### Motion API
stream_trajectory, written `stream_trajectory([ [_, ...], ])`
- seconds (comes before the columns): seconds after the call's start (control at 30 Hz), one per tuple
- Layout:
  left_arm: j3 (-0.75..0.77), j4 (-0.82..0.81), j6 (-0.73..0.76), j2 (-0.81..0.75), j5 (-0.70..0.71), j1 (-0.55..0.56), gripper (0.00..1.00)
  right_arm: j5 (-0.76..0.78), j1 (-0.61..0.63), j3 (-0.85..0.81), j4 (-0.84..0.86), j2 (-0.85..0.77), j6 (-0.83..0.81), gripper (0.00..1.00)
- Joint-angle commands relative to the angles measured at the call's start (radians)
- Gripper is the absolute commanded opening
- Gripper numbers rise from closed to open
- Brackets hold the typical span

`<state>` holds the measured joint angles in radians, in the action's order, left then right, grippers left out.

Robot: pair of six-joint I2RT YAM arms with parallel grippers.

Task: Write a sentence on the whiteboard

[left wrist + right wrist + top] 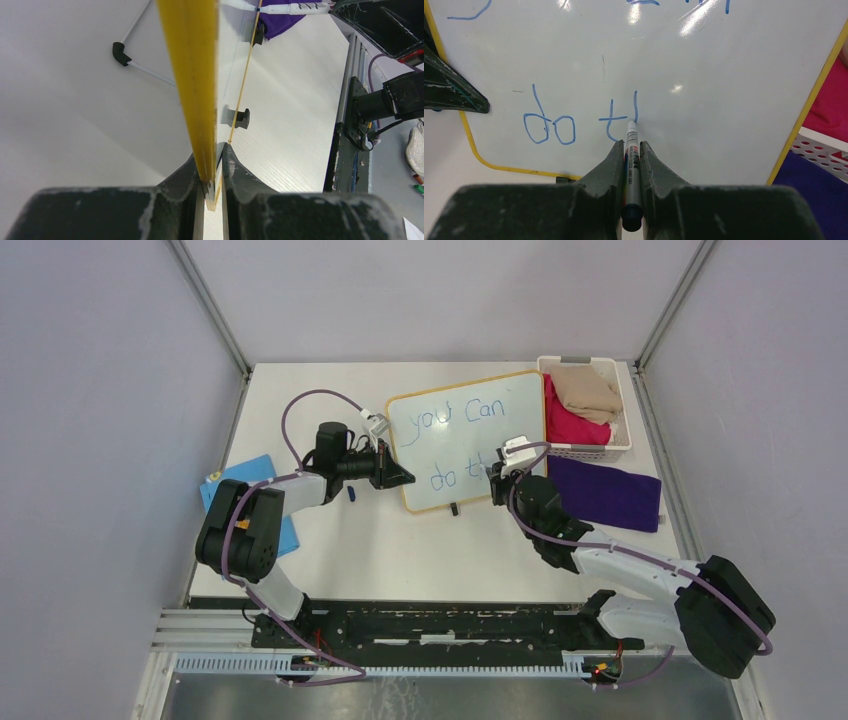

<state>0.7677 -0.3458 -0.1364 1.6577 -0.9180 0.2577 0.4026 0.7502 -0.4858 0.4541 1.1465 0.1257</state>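
The whiteboard (470,447) stands tilted at the table's middle back on small black feet. My left gripper (403,478) is shut on its yellow-framed left edge (192,75), which runs between the fingers (235,175). The sentence (455,418) reads "you Can" on the upper line. Below it are "do" (549,129), a "t" and one upright stroke. My right gripper (631,150) is shut on a silver marker (632,162). The marker's tip touches the board at the foot of that stroke. In the top view the right gripper (499,480) is at the board's lower right.
A white basket (622,445) holding beige and pink cloths stands right of the board. A purple cloth (605,495) lies in front of the basket. A blue cloth (240,480) lies at the left under my left arm. A small blue piece (351,494) lies beside the left wrist.
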Motion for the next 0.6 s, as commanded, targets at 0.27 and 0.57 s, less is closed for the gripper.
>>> stream_trajectory([
  [0.27,-0.011,0.128,0.112,0.03,0.098,0.034,0.02,0.061,-0.037,-0.024,0.029,-0.011,-0.005,0.0],
  [0.57,-0.011,0.128,0.11,0.029,0.096,0.033,0.02,0.055,-0.047,-0.001,0.024,-0.019,0.005,0.0],
])
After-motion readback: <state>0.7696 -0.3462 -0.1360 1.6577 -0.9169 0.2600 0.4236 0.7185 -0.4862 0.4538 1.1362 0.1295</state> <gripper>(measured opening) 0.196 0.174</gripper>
